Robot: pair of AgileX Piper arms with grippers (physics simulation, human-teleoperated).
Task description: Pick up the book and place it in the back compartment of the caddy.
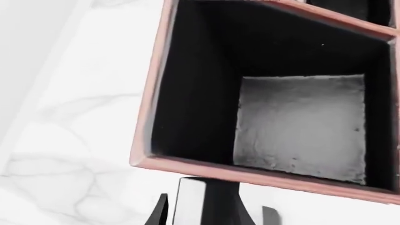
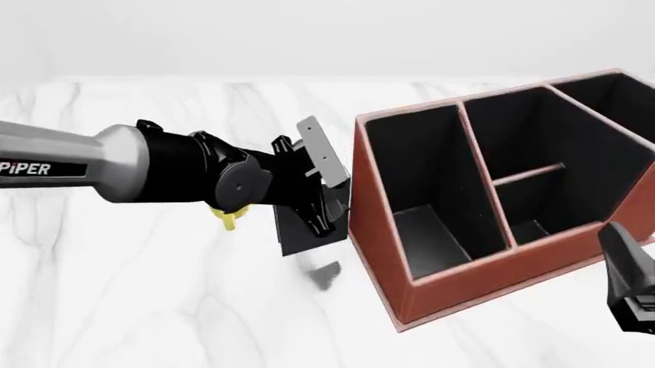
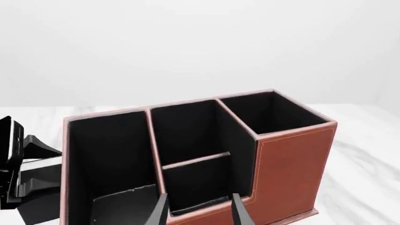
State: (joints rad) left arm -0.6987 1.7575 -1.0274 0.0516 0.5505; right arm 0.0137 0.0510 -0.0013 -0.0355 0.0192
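Left claw (image 2: 319, 201) grips the book (image 2: 307, 222), its fingers closed on the black cover, holding it clear of the desk (image 2: 153, 307) just beside the caddy's (image 2: 450, 268) left outer wall. In the front view the book hangs tilted, with a dark shadow on the marble beneath it. A bit of yellow mug (image 2: 229, 218) peeks out from behind the left arm, toward the desk's left half. From the left wrist view, the book's (image 1: 209, 201) dark edge lies between the fingers, right next to the caddy's (image 1: 250, 176) reddish rim, and past it opens a deep black-lined cell with a grey floor. The back compartment (image 2: 527, 195), behind the short cross-bar in the middle section, holds nothing. Right claw (image 3: 200, 211) hovers near the caddy's (image 3: 287, 164) front right corner, its fingers apart and holding nothing; in the front view only its dark body (image 2: 630, 280) shows at the right edge.
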